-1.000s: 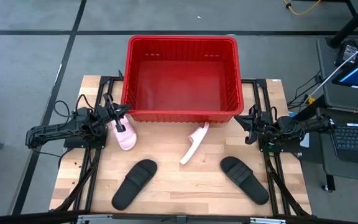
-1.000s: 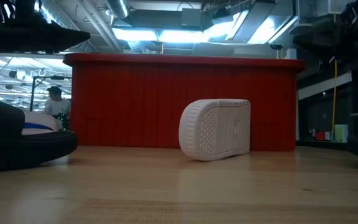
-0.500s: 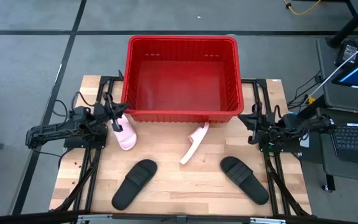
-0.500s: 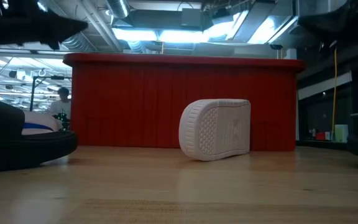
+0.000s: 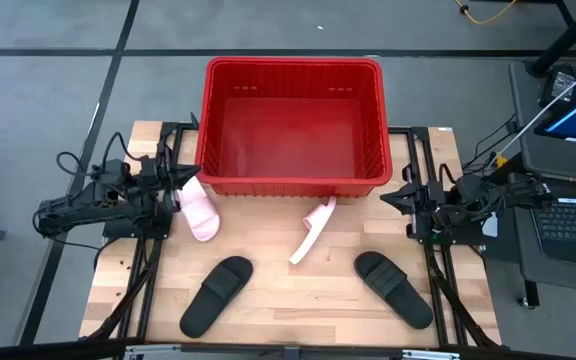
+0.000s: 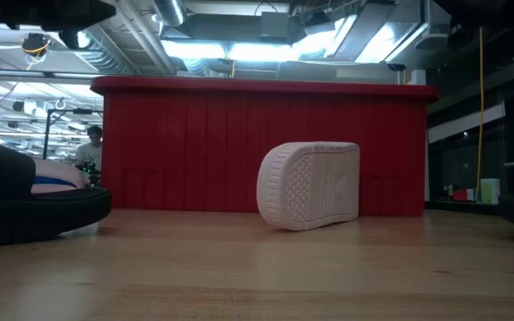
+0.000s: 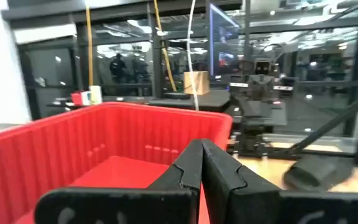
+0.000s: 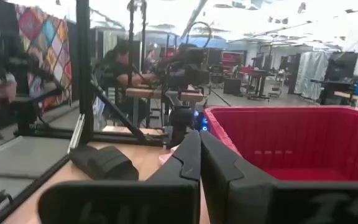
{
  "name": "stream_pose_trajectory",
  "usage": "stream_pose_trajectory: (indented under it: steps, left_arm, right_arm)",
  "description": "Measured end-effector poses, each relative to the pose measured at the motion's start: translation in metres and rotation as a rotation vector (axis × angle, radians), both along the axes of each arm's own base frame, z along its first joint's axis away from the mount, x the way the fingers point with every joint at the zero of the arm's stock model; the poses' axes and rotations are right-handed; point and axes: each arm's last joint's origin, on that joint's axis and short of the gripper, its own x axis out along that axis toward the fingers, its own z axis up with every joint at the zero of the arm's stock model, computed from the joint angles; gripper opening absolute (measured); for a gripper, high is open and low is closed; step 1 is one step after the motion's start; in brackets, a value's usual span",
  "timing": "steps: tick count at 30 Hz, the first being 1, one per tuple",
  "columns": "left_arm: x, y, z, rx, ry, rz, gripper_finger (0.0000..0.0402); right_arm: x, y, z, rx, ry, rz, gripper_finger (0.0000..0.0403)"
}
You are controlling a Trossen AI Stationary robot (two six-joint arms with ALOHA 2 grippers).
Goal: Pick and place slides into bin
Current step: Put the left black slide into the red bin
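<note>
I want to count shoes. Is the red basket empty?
Empty. From above, the bin shows only its bare red floor; all four slides lie on the table.

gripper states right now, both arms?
Left gripper: closed, holding nothing, beside the bin.
Right gripper: closed, holding nothing, at the table's right edge.

i see a bright red bin (image 5: 293,70) with ribbed, slotted walls on a pale wood table (image 5: 298,300). two slides are matte black (image 5: 216,294) (image 5: 395,288), two pale pink (image 5: 200,212) (image 5: 313,230). in the low view one pink sole (image 6: 309,185) shows an off-white dotted tread. both arms are dark, and so are my left gripper (image 7: 201,160) and right gripper (image 8: 199,149).
</note>
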Motion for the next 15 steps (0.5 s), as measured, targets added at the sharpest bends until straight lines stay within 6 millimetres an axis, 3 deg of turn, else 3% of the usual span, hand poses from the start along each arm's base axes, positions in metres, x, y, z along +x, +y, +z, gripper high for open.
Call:
stream_pose_trajectory:
  steps: [7, 15]
  left_arm:
    - [0.017, 0.000, 0.002, -0.073, 0.089, -0.133, 0.0002]
    - [0.054, -0.015, -0.003, -0.077, 0.180, -0.314, 0.0001]
  right_arm:
    - [0.014, 0.003, 0.012, 0.010, 0.061, 0.005, 0.0006]
    - [0.033, 0.007, 0.002, -0.034, 0.161, 0.004, 0.0006]
